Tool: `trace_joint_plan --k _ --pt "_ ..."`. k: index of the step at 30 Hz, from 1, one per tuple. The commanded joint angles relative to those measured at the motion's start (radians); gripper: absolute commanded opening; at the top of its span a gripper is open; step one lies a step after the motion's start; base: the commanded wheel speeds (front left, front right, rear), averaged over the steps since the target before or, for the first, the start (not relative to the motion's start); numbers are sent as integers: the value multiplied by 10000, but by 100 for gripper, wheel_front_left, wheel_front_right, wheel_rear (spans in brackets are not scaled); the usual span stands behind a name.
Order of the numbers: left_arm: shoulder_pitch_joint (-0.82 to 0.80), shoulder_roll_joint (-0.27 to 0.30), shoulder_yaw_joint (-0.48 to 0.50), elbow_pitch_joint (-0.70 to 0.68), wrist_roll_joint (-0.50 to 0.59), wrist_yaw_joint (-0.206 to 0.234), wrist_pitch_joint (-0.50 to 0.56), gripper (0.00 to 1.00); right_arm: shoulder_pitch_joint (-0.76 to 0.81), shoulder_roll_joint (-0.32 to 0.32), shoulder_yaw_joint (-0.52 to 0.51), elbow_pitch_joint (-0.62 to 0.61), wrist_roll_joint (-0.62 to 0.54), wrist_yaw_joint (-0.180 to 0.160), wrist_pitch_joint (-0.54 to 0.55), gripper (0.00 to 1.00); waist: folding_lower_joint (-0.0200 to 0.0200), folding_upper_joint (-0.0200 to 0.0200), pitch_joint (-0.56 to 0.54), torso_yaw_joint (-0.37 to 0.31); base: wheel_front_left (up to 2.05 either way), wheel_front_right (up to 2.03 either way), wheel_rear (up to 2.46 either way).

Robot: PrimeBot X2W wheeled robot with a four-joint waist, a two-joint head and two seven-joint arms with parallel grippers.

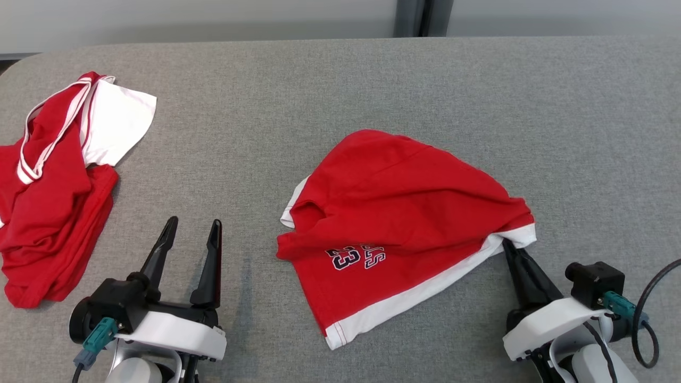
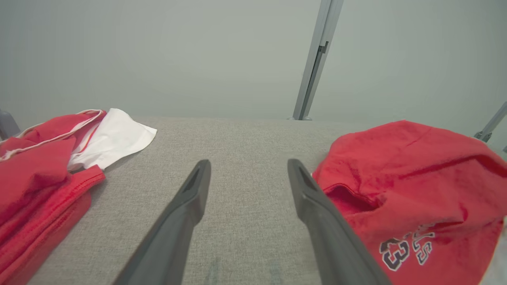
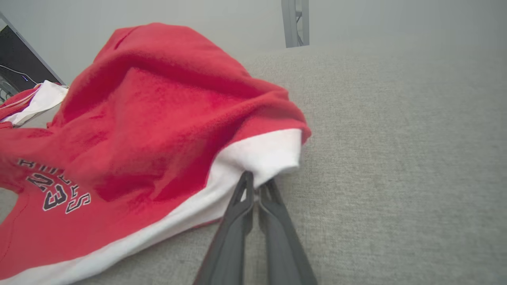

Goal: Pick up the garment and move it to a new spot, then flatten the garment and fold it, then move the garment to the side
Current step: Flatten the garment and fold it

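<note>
The garment (image 1: 404,213) is a red piece with a white hem and a dark "23" print, lying rumpled at the middle of the grey table (image 1: 372,80). My right gripper (image 1: 505,243) is at its right corner, fingers pressed together on the white hem; the right wrist view shows that gripper (image 3: 257,178) pinching the hem of the garment (image 3: 158,118). My left gripper (image 1: 194,221) stands open over bare table, left of the garment and apart from it. In the left wrist view the left gripper (image 2: 248,162) is spread wide, with the garment (image 2: 416,190) to its right.
A second heap of red and white clothing (image 1: 48,197) lies at the table's left edge, also visible as a pile (image 2: 39,166) in the left wrist view. Bare grey surface stretches behind and to the right of the garment. A wall with a metal post (image 2: 317,59) stands beyond the table.
</note>
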State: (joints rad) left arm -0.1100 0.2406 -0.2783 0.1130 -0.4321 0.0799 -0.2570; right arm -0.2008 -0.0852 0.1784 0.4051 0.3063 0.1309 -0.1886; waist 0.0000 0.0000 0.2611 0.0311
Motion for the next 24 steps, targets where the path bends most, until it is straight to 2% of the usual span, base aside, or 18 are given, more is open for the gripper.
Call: trace_joint_plan --k 1,10,15,18,24 --pt "-146 35 39 68 69 -41 -49 100 -124 -108 -59 -22 -15 -2 -145 0 0 0 20 -43 0 0 0" --pt "-223 -102 96 155 103 -93 -73 100 -177 -429 -1407 -459 -192 -2 -332 0 0 0 -14 -176 0 0 0" --pt "-262 -154 128 200 117 -145 -81 100 -199 -398 -1962 -923 -465 -2 -229 0 0 0 -37 -186 0 0 0" --pt "-275 -164 151 238 115 -158 -86 100 -267 -244 -1661 -1387 -547 -2 -21 0 0 0 -56 -196 0 0 0" --pt "-277 -205 146 308 146 -222 -88 100 -159 -6 34 -1725 -287 -2 483 0 0 0 -50 -140 0 0 0"
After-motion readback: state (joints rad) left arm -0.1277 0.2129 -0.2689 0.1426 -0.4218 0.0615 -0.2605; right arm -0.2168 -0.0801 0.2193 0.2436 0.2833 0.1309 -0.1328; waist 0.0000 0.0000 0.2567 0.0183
